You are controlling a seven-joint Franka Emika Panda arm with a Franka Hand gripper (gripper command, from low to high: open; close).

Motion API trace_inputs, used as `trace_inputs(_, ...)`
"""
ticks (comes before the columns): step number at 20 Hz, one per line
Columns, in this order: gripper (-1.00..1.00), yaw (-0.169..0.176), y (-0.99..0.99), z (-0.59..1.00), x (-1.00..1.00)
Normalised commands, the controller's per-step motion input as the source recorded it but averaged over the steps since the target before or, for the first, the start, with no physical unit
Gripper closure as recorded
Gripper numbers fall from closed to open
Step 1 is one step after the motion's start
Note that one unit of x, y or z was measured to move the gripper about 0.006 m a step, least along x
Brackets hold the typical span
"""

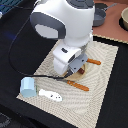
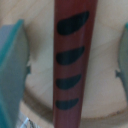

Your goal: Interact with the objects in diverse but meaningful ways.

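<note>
End effector [image 2: 67,65]: partly open, gripping nothing; teal fingers [image 2: 12,75] flank the sausage without touching it.
Sausage [image 2: 72,60]: dark red-brown with black grill marks, lying centred between the fingers on a round wooden board [image 2: 107,75].
Light blue cup [image 1: 27,87]: on the striped mat [image 1: 102,90], well apart from the arm.
White elongated piece [image 1: 50,95]: just beside the cup.
Orange-handled cutlery [image 1: 77,85]: beside the board.

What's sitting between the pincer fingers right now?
The wrist view shows the dark brown sausage running lengthwise between the teal fingers, over a round wooden plate.
</note>
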Motion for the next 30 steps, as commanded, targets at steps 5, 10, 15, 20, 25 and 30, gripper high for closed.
trace_inputs(5,1.0,-0.023,-0.03,0.6,-0.16)
trace_inputs(10,1.0,-0.047,-0.12,0.98,-0.3)
trace_inputs(15,1.0,-0.008,-0.1,0.26,-0.69)
trace_inputs(20,1.0,-0.002,-0.1,-0.4,-0.89)
trace_inputs(25,1.0,-0.009,0.0,-0.79,-0.92)
trace_inputs(30,1.0,-0.028,0.0,-0.75,-0.83)
